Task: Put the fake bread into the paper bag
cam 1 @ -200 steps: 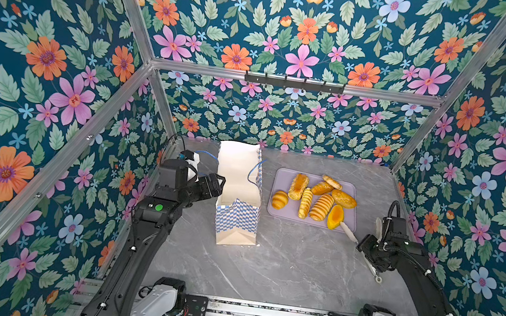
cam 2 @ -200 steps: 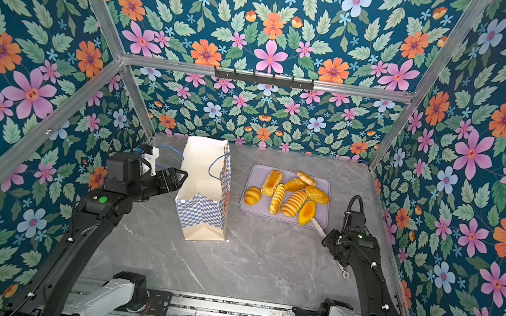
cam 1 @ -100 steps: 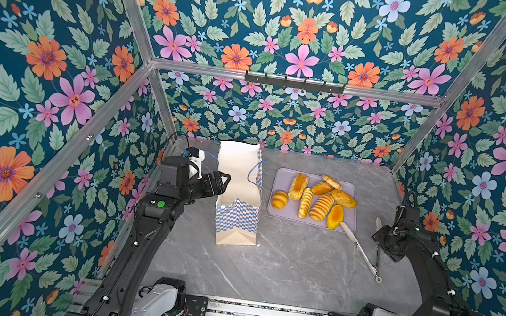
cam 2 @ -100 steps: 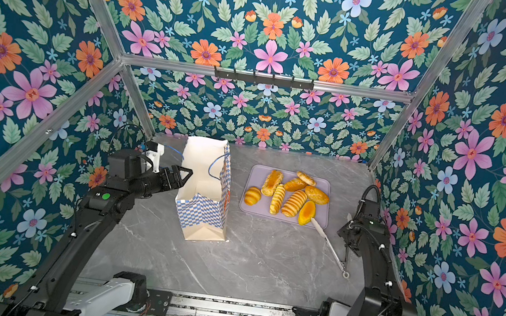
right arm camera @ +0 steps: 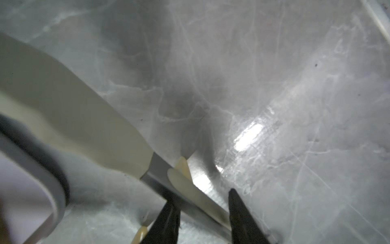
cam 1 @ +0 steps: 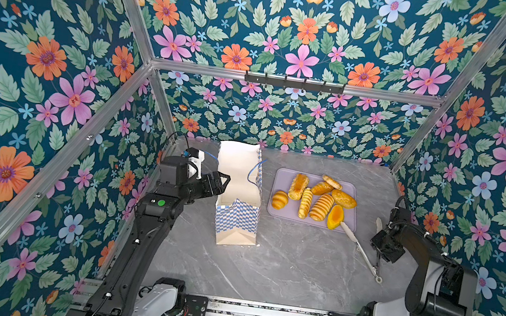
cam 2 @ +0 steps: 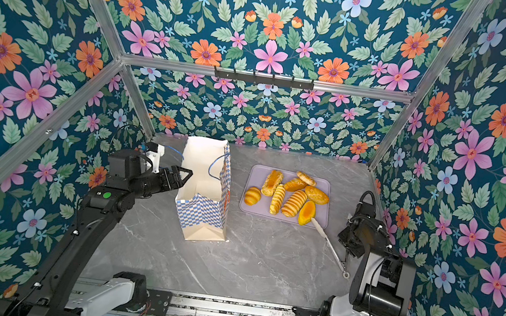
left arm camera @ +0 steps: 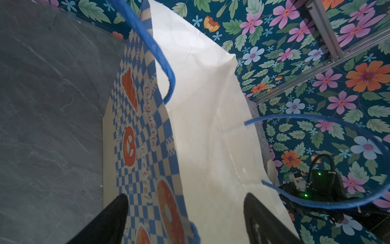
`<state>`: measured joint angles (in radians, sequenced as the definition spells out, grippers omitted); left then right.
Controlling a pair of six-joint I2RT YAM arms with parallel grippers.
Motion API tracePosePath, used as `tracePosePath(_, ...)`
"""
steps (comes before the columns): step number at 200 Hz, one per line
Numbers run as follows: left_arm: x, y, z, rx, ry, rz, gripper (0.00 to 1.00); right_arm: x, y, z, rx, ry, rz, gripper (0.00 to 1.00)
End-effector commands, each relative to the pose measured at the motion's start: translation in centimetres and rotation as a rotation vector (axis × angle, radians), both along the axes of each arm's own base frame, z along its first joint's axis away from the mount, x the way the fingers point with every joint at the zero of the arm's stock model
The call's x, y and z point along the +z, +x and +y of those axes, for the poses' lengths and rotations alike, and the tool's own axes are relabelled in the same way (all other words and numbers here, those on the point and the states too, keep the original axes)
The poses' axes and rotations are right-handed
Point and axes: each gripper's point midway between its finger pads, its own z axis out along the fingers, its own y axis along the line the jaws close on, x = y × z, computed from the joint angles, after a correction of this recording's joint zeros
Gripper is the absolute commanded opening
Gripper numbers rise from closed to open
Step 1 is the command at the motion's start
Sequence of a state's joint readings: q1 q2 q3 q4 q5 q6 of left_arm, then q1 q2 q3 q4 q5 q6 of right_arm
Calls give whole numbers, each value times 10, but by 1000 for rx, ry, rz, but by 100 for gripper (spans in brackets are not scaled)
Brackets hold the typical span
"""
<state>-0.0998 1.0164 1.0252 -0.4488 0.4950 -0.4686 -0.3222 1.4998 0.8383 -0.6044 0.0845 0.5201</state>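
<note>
Here: left jaws apart astride paper bag (cam 1: 238, 217) rim; right jaws around tongs (right arm camera: 84, 118), grip unclear.

Glossy fake bread (cam 1: 321, 206); matt, creased paper bag (cam 1: 238, 217).

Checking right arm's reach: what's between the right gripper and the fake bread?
Only tongs, lying on the table from the right gripper to the nearest fake bread; seen in both top views.
</note>
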Motion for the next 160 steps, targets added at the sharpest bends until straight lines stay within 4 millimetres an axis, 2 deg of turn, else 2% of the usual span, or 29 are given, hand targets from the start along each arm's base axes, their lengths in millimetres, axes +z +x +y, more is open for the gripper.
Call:
tracePosePath(1, 2, 1, -1, -18, -5, -18, 87, -3, -4, -12, -34, 3, -13, 35)
tracePosePath(24, -4, 2, 2, -16, -14, -2, 87, -6, -13, -23, -64, 13, -11, 32)
tracePosePath(60, -7, 3, 4, -12, -23, 6, 87, -9, -14, -25, -99, 42, -26, 27)
tracePosePath(106, -7, 2, 6, -12, -25, 10, 87, -8, 2, -29, -142, 74, -49, 21)
tracePosePath(160, -12, 2, 10, -9, -27, 25, 87, -6, 25, -42, -153, 71, -46, 21)
